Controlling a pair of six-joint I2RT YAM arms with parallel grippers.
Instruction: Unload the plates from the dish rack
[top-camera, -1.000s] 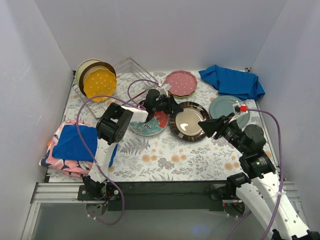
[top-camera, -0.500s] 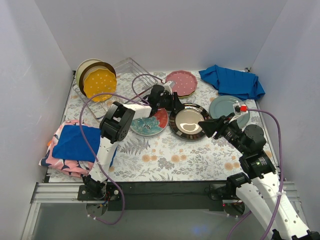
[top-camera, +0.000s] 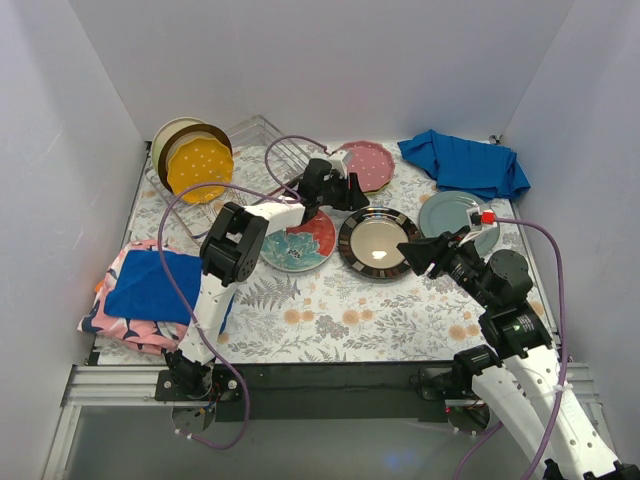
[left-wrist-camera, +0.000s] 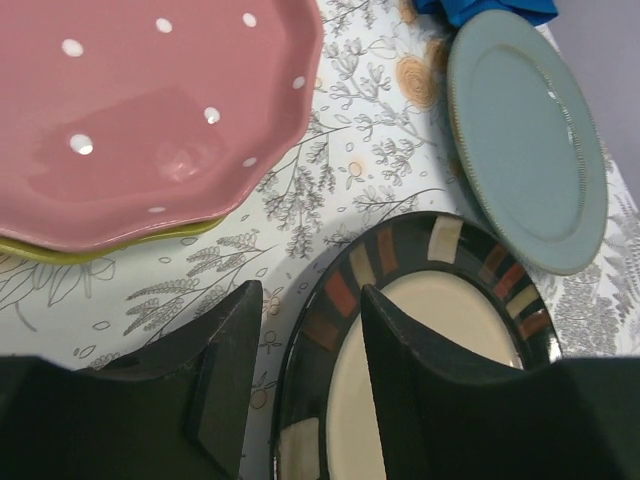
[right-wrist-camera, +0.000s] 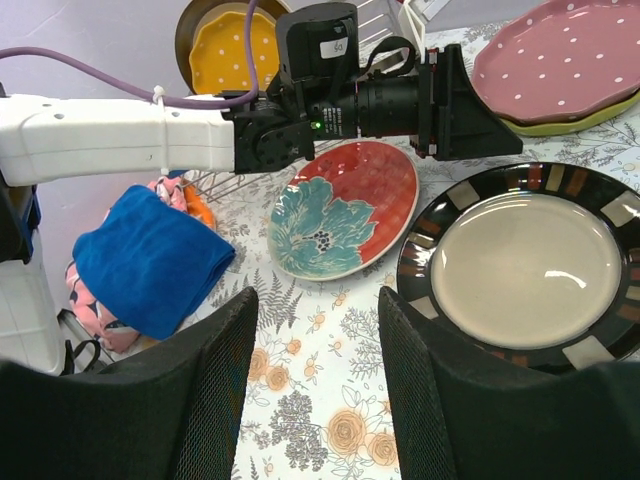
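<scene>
My left gripper (top-camera: 352, 198) hovers open over the left rim of the dark-rimmed plate (left-wrist-camera: 440, 300), holding nothing. The teal-red floral plate (top-camera: 300, 240) lies flat on the table beside the dark-rimmed plate (top-camera: 378, 243). The pink scalloped plate (left-wrist-camera: 150, 110) rests on a lime-green one (left-wrist-camera: 100, 250) behind them. Further right lies the grey-teal plate (top-camera: 455, 215). In the dish rack (top-camera: 262, 140) at the back left stand an orange dotted plate (top-camera: 200, 168) and a cream one (top-camera: 172, 135). My right gripper (right-wrist-camera: 318, 300) hangs open above the tablecloth, near the dark-rimmed plate's right edge.
A crumpled blue cloth (top-camera: 465, 162) lies at the back right. A folded blue cloth (top-camera: 150, 285) sits on a pink patterned cloth at the left edge. White walls enclose the table on three sides. A purple cable loops over the rack.
My left gripper has opened, let go of the floral plate, and drawn back toward the pink plate. The floral plate now lies flat. The right arm has not moved.
</scene>
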